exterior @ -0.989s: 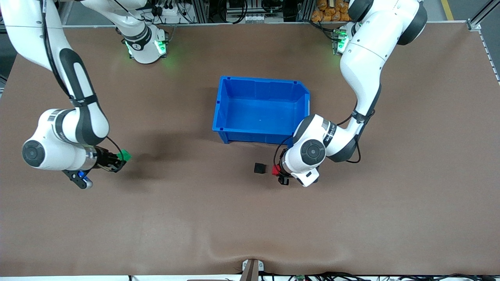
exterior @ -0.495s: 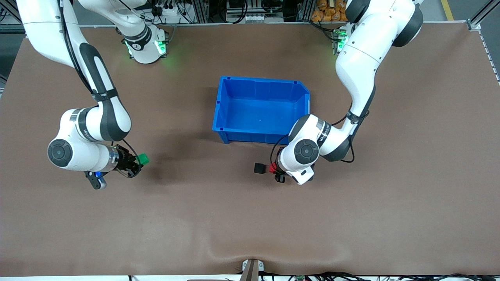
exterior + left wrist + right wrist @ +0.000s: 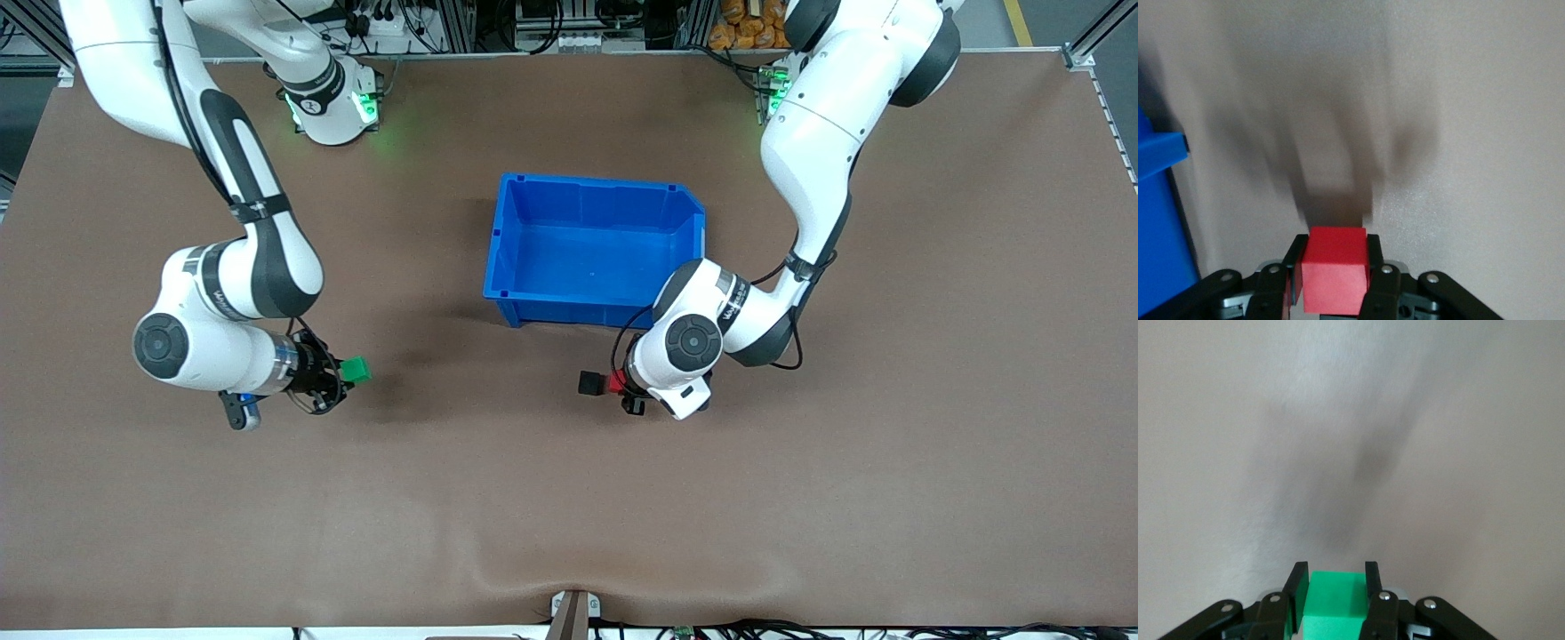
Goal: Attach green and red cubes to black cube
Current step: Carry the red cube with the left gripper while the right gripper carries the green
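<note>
The black cube (image 3: 590, 383) sits on the brown table, a little nearer the front camera than the blue bin. My left gripper (image 3: 620, 384) is shut on the red cube (image 3: 615, 382) and holds it right beside the black cube, touching or nearly so. In the left wrist view the red cube (image 3: 1335, 269) is clamped between both fingers; the black cube is hidden there. My right gripper (image 3: 348, 373) is shut on the green cube (image 3: 356, 369), over bare table toward the right arm's end. The green cube (image 3: 1333, 601) sits between the fingers in the right wrist view.
The empty blue bin (image 3: 503, 267) stands at the table's middle, farther from the front camera than the black cube; its corner shows in the left wrist view (image 3: 1161, 200). Bare table lies between the green cube and the black cube.
My right gripper has carried the green cube toward the black cube. My left gripper has brought the red cube up against the black cube, which has not moved.
</note>
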Robot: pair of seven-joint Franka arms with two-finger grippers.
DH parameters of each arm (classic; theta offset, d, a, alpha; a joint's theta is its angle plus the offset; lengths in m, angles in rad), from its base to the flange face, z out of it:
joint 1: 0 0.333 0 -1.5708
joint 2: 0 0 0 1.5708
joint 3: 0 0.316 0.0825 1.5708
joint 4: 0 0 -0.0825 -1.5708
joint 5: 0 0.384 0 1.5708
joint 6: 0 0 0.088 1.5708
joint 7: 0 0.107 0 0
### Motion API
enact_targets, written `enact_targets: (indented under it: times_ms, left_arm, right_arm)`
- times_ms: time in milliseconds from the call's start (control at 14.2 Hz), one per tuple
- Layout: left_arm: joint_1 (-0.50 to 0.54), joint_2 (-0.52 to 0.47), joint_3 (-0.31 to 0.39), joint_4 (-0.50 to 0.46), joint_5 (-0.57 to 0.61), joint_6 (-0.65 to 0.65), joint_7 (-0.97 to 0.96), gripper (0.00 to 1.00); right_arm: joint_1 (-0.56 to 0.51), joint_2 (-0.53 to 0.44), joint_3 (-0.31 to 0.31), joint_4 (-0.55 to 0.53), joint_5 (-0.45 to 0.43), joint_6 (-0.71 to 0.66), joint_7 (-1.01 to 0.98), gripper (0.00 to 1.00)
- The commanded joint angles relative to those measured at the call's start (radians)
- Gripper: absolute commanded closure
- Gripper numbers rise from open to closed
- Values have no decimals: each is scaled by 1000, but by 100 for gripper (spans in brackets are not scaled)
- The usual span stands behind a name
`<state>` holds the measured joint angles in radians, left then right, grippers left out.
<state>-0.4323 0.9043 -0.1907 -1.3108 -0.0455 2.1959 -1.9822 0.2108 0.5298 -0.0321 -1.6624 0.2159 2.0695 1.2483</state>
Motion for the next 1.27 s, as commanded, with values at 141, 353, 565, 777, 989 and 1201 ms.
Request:
enact_targets:
  times_ms: [141, 353, 565, 777, 989, 1201]
  left_arm:
    - [-29, 33, 17, 41, -17, 11, -23, 100]
    - [-37, 39, 17, 44, -17, 33, -26, 100]
    - [-39, 44, 17, 44, -17, 36, -35, 100]
    - [-39, 45, 17, 42, -16, 56, -49, 32]
    - [-37, 44, 19, 39, -13, 56, -70, 0]
    - [-25, 4, 17, 33, -7, 0, -69, 0]
  right_arm:
    - [47, 75, -6, 101, 16, -8, 167, 100]
    - [59, 88, -5, 116, 17, -5, 216, 100]
    - [84, 108, -5, 154, 17, -3, 292, 100]
    - [102, 119, -5, 173, 60, 0, 307, 100]
    - [124, 137, -6, 202, 106, 3, 344, 100]
    - [150, 165, -6, 248, 106, 9, 426, 100]
